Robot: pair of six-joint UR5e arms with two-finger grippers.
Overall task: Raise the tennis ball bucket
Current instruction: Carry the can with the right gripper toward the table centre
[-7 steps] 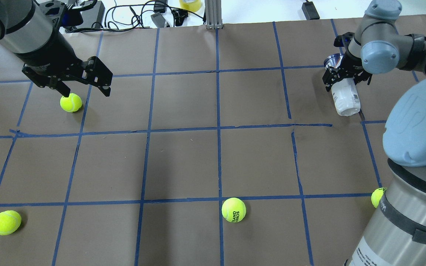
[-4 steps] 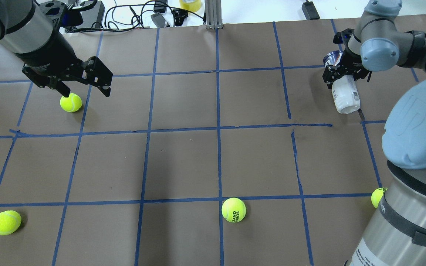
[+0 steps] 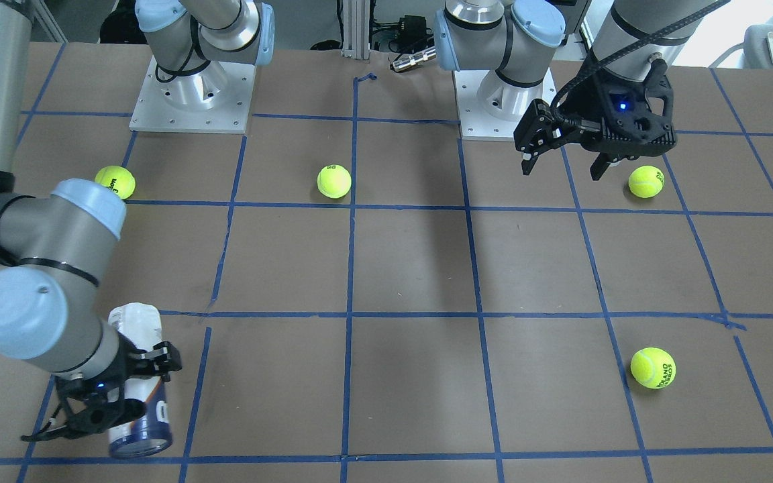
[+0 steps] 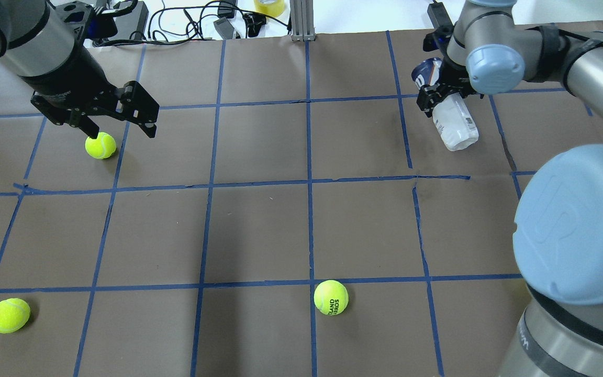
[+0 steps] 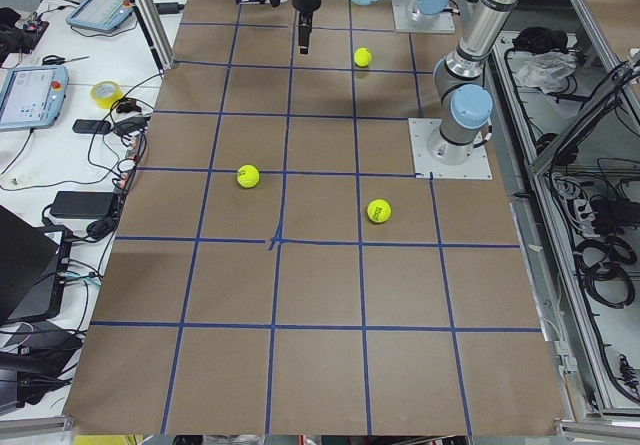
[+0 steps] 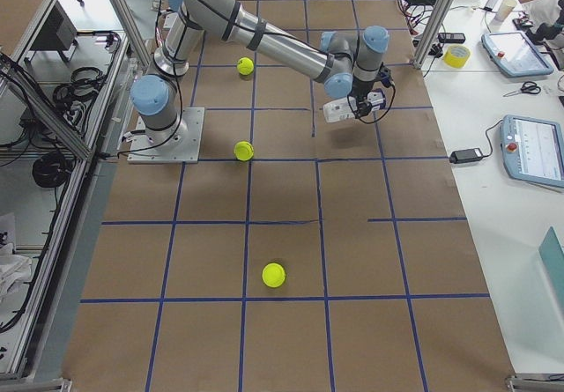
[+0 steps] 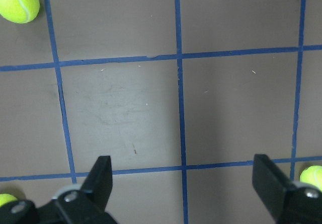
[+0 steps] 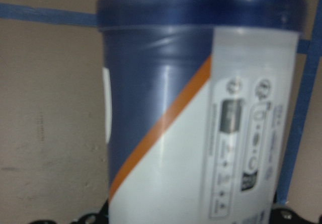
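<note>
The tennis ball bucket [image 4: 456, 125] is a slim can with a white body and a navy blue end. My right gripper [image 4: 440, 94] is shut on it and holds it tilted above the table at the far right. In the front view the bucket [image 3: 135, 325] sits in the right gripper [image 3: 111, 396] at the lower left. It fills the right wrist view [image 8: 201, 133]. It also shows in the right side view [image 6: 337, 110]. My left gripper [image 4: 122, 128] is open and empty, hovering over bare table near a tennis ball [image 4: 100, 145]. Its fingers [image 7: 100, 178] are spread wide.
Other tennis balls lie on the brown, blue-taped table: one at front centre [image 4: 331, 297], one at front left [image 4: 9, 315] and one near the right arm's base [image 3: 115, 181]. Cables and tape rolls [image 4: 270, 6] lie beyond the far edge.
My right gripper has carried the bucket up and to the left in the overhead view, towards the far edge. The left arm has not moved.
</note>
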